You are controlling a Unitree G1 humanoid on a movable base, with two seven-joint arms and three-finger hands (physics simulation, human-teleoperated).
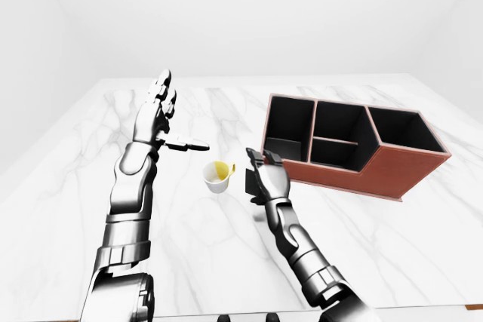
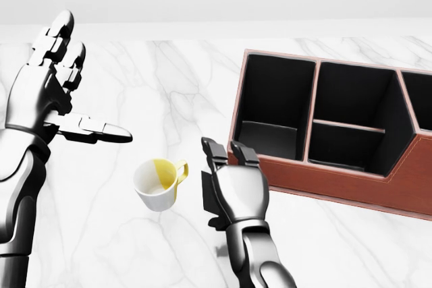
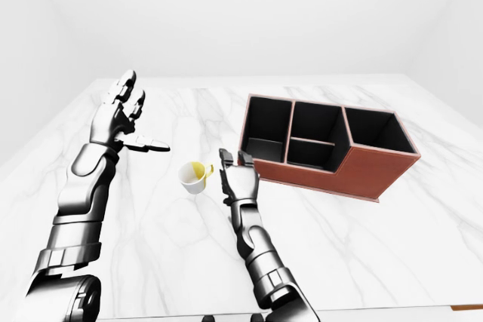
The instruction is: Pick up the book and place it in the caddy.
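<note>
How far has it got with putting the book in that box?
Partway. The right hand is still open at the dark book, between the mug and the caddy. Whether the book is off the table is unclear. Left to do: grip it, carry it over the caddy's wall and drop it in; the compartments look empty. The left hand hangs open, unused.

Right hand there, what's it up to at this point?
The right hand is still open at a small dark book, between the yellow-lined cup and the brown caddy. Whether the book is off the marble table is unclear, but it is not yet in any compartment. The left hand hangs open and empty over the table.
</note>
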